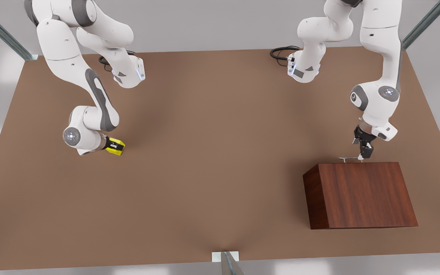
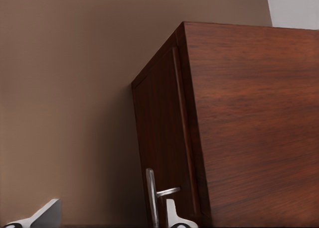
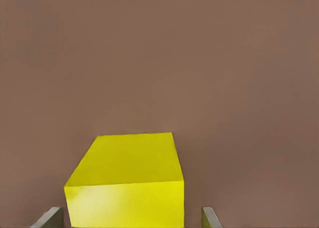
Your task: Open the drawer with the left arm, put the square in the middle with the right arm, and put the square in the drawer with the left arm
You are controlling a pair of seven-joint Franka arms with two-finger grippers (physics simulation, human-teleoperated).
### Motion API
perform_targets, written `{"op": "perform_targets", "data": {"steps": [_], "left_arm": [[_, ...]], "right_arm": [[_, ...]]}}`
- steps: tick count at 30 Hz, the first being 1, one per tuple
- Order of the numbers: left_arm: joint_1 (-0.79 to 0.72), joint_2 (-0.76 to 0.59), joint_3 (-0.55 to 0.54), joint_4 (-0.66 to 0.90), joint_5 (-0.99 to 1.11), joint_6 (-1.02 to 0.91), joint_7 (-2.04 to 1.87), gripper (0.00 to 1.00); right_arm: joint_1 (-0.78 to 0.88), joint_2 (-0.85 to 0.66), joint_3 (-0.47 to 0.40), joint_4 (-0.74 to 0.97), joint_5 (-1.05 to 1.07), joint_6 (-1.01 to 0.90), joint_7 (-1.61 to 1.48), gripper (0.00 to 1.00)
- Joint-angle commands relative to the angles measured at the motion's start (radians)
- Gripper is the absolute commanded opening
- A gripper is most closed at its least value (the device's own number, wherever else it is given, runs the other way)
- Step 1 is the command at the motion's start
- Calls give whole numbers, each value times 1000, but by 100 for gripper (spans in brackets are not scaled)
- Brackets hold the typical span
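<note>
The square (image 1: 117,147) is a small yellow cube resting on the brown table at the front view's left. My right gripper (image 1: 112,146) stands open around it; in the right wrist view the square (image 3: 127,180) lies between both fingertips (image 3: 50,219) with small gaps on each side. The wooden cabinet (image 1: 359,194) stands at the front view's right with the drawer (image 2: 164,138) shut. My left gripper (image 1: 363,154) hangs at its far face, open, with the silver handle (image 2: 151,195) between its fingers (image 2: 174,219). The middle (image 1: 212,145) of the table is bare.
Both arm bases (image 1: 128,72) stand along the table's far edge, with black cables beside them. A metal post (image 1: 225,261) rises at the middle of the near edge. The cabinet sits close to the table's near right corner.
</note>
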Motion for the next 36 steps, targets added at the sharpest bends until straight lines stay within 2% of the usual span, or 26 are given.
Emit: {"op": "perform_targets", "data": {"steps": [1, 4, 6, 7, 9, 11, 24, 27, 30, 36], "left_arm": [[2, 0, -2, 0, 1, 0, 0, 100], [-4, -2, -3, 0, 1, -6, 0, 100], [-6, -2, -17, 0, 1, -19, -2, 100], [-6, 0, -20, 0, -1, -20, -2, 100], [-6, 6, -35, 0, -1, -20, -2, 100], [-6, 11, -35, -2, -1, -20, -2, 100], [-7, -32, -34, 0, -1, -157, 3, 100], [-6, -52, -32, -2, -1, -221, 3, 100], [-6, -58, -32, -2, 1, -247, 6, 100], [-6, -80, -31, -2, 2, -295, 8, 100]], "right_arm": [[0, 0, 0, 0, 1, 0, 0, 100], [1, 49, 0, 0, 1, 37, 0, 98], [0, 62, 0, 5, 1, 38, 0, 84], [0, 63, 0, 6, 1, 37, 0, 84], [0, 62, 0, 8, 3, 35, 0, 72], [0, 60, 0, 8, 3, 31, 0, 68], [0, 22, 2, 43, 3, -47, -25, 67], [0, 14, 0, 215, 8, -277, -13, 67], [32, 31, 15, 357, 11, -366, 85, 67], [314, 60, 21, 554, 43, -460, 501, 63]]}}
